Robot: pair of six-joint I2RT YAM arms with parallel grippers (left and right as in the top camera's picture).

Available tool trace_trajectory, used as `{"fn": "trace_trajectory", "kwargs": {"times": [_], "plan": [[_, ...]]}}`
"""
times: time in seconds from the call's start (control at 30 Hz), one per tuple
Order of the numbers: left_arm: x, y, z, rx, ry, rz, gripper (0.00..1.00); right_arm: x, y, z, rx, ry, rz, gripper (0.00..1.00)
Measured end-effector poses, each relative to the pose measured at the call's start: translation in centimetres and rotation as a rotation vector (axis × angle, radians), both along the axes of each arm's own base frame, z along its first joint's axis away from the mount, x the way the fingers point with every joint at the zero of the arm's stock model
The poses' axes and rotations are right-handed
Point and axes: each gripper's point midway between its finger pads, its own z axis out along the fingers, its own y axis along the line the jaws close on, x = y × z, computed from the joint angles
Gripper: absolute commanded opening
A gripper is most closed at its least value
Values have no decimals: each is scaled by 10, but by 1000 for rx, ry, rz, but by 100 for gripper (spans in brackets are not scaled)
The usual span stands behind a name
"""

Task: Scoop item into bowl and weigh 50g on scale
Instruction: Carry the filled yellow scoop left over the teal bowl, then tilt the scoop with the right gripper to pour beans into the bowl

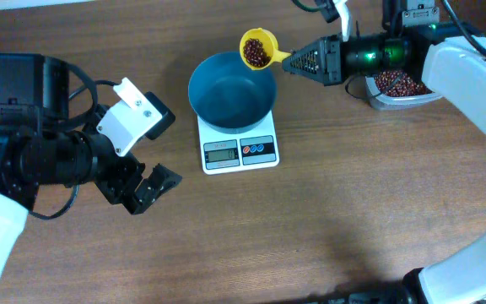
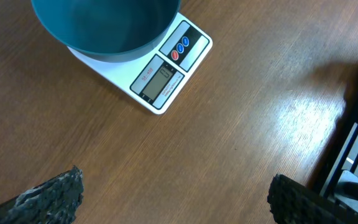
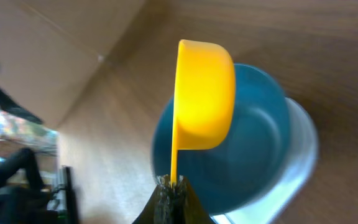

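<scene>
Holding one yellow scoop [image 1: 258, 49] by its handle, your right gripper [image 1: 289, 61] is pinched tight on it. The scoop carries a small load of beans [image 1: 256, 54] over the far rim of the one teal bowl [image 1: 231, 95], which sits on the single white scale [image 1: 240, 150]. More beans fill one clear tub [image 1: 395, 103]. Your left gripper [image 1: 144, 187] is spread wide and empty over the table [image 1: 327, 219], left of the scale.

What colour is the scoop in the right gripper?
Bright yellow scoop, clearest in the right wrist view.
</scene>
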Motion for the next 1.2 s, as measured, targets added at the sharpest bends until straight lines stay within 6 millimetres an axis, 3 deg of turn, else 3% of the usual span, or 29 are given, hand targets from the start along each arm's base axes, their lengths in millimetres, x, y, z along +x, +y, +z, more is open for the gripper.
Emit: {"fn": "trace_trajectory", "kwargs": {"times": [0.23,0.33,0.5,0.73,1.07,1.2], "plan": [[0,0,0,0,0,0,99,-1,16,-10,-77,-30,18,4],[0,0,0,0,0,0,99,3,14,-17,-142,-49,-5,4],[0,0,0,0,0,0,99,1,11,-7,-201,-103,-24,4],[0,0,0,0,0,0,99,-3,9,-7,-275,-129,-32,4],[0,0,0,0,0,0,99,-12,8,-6,-288,-102,-30,4],[0,0,0,0,0,0,99,-16,14,3,-302,-135,-24,4]]}}
